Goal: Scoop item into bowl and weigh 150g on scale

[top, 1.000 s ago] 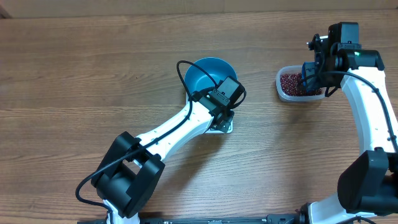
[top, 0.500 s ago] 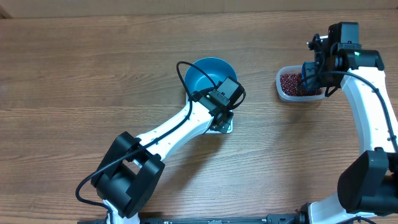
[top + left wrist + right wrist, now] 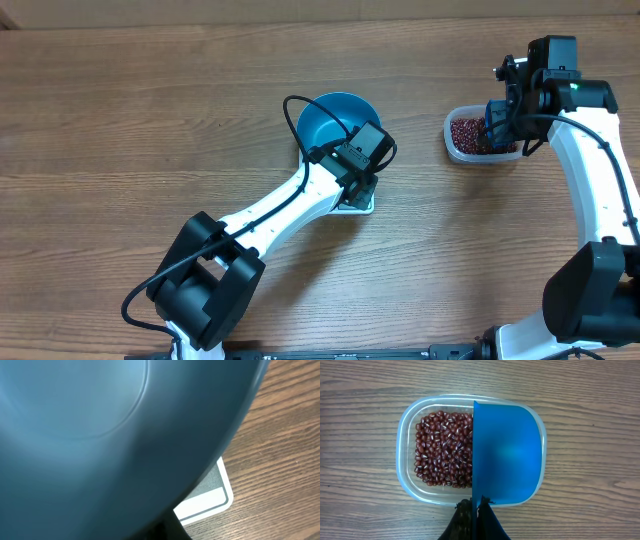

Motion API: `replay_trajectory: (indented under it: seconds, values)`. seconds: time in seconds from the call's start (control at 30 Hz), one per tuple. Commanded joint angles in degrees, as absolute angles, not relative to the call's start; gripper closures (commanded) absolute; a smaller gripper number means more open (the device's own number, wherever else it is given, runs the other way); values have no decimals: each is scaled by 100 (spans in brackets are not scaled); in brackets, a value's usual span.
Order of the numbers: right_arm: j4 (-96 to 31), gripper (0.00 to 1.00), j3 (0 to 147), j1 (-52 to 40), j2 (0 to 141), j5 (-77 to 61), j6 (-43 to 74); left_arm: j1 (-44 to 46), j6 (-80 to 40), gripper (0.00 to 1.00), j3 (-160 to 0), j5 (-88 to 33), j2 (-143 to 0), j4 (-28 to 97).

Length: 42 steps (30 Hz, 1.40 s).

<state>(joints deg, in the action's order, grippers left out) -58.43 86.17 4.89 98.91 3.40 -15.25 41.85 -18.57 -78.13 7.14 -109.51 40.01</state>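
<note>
The right gripper (image 3: 475, 512), pressed together, pinches the blue scoop (image 3: 507, 455) over the clear tub (image 3: 406, 430) of beans (image 3: 442, 450), near the far right edge of the bench (image 3: 120, 120). The left gripper (image 3: 358, 175) is closed on the near rim of the blue bowl (image 3: 325, 120), mid-bench, with the scale (image 3: 210, 500) under that rim.

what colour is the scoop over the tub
The scoop is blue; the right wrist view shows it best.
</note>
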Motion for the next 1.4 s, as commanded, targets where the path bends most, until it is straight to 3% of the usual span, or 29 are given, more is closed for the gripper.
replay_trajectory:
  seconds: [0.0,1.37]
  values:
    - [-5822,96,8663,502,9850,375,-1505,4121,-1979,96,-7699,812,-10995,3981]
    - [-5800,96,8659,502,9850,375,-1503,4084,-2038,96,-7588,871,-11583,3778]
